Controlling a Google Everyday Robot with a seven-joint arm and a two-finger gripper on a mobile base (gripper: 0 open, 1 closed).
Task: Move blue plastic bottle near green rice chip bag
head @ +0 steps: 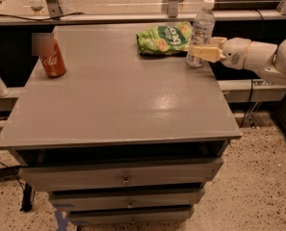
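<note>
Grey matte table (123, 100), flat top, is showing a soft sheen patch; drawers with small knobs are sitting below it. Green rice chip bag (164, 37), crinkled and glossy, is lying flat near the far edge. Blue plastic bottle (202, 25), a clear ribbed cylinder with a white cap, is standing upright just right of the bag. Pincer (196, 53), tan fingers on a smooth white arm, is reaching in from the bag's right and releasing the bottle's lower body. Red cola can (52, 57) is standing well left of the bag.
</note>
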